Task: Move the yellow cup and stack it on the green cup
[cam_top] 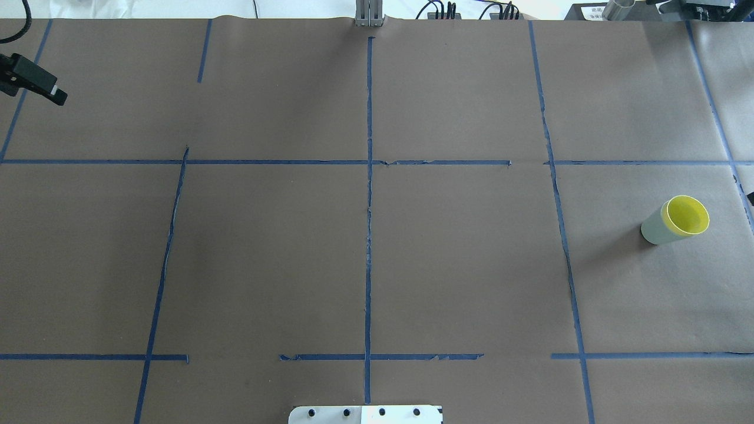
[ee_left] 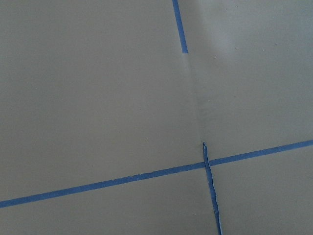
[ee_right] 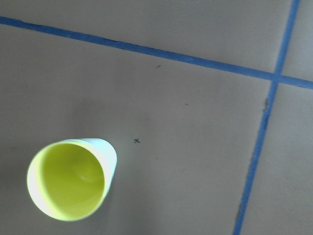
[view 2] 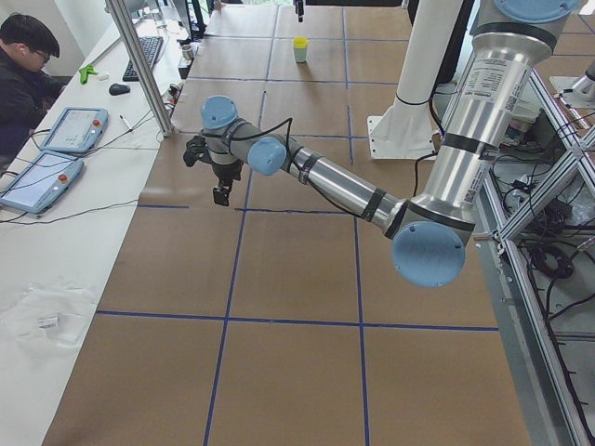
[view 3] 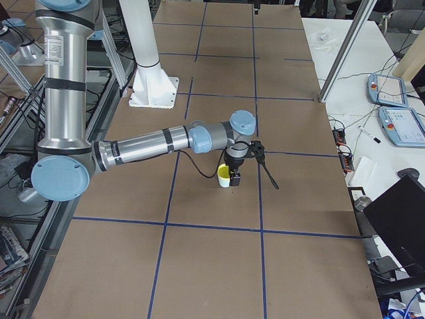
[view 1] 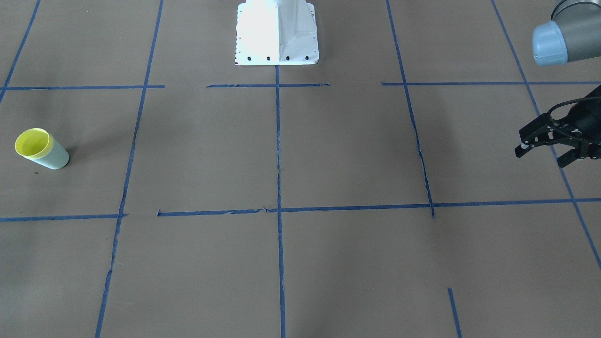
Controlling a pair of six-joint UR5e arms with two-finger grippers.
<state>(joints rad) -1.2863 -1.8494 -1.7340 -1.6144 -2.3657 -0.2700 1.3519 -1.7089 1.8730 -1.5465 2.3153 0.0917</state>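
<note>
Yellow cup (ee_right: 66, 186) sits nested in green cup (ee_right: 110, 154) at counter (cam_top: 412, 265) 3 o'clock; left claw (view 1: 540, 156) released, right claw (view 3: 236, 171) released too, close enough to clip rim, toppling stack.

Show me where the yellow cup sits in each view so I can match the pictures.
Front-facing: yellow cup far left, mid-height.
Overhead: yellow cup far right, mid-height.
Exterior left: yellow cup top centre, small.
Exterior right: yellow cup at centre.
Left wrist: not in it.
Right wrist: yellow cup lower left.
Shared landmark: the green cup it is nested in.
</note>
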